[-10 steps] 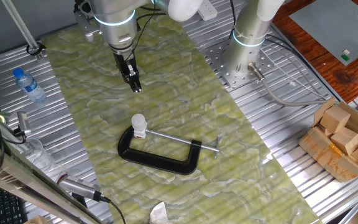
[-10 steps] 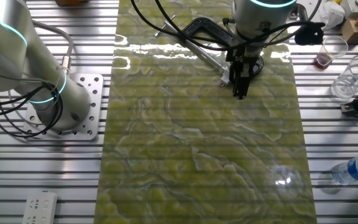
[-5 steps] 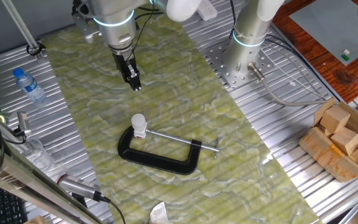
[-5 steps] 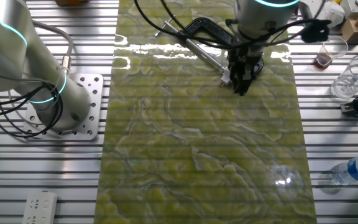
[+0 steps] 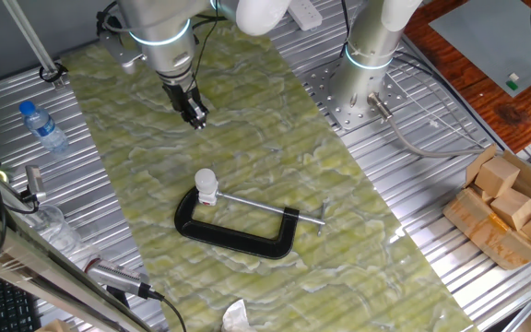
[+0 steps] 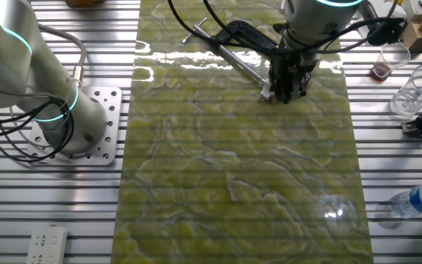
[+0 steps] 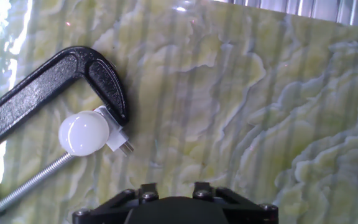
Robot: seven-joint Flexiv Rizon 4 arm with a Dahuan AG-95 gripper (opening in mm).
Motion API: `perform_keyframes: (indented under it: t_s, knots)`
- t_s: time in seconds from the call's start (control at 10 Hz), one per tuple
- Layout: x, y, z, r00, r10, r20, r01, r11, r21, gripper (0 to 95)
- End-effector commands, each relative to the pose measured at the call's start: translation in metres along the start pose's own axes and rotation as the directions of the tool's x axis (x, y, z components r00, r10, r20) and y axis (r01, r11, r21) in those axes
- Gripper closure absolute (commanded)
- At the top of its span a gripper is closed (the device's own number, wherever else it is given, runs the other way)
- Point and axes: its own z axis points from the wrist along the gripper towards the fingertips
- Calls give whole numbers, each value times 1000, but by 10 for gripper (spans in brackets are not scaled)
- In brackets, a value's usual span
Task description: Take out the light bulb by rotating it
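In one fixed view, a blue-capped bottle [image 5: 42, 126] lies at far left on the ribbed table [image 5: 413, 231]. My gripper [image 5: 194, 116] hangs above the green mat [image 5: 247, 138], holding nothing; finger separation cannot be determined. The light bulb [image 5: 206, 183] stands below it, well apart, held in the black C-clamp [image 5: 238, 235]. Wooden blocks [image 5: 510, 205] sit far right.

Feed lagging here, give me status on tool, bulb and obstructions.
Tool above the mat, off the bulb, holding nothing; jaw state unclear. Light bulb upright in its socket, held in the black C-clamp. Nothing between tool and bulb.
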Motion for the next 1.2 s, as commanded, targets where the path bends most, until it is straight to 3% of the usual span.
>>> perform_keyframes:
  t_s: [0.1,0.6,0.8,1.0,1.2]
  knots:
    - [-1,0,0,1000,-5,7,5,1000,3,950]
    - [-6,1,1,996,-91,6,91,996,-1,950]
    - [-12,2,1,991,-134,-18,134,991,-11,950]
    - [-11,2,1,990,-136,-30,136,991,-16,950]
    - [-11,2,1,992,-122,-22,121,992,-20,950]
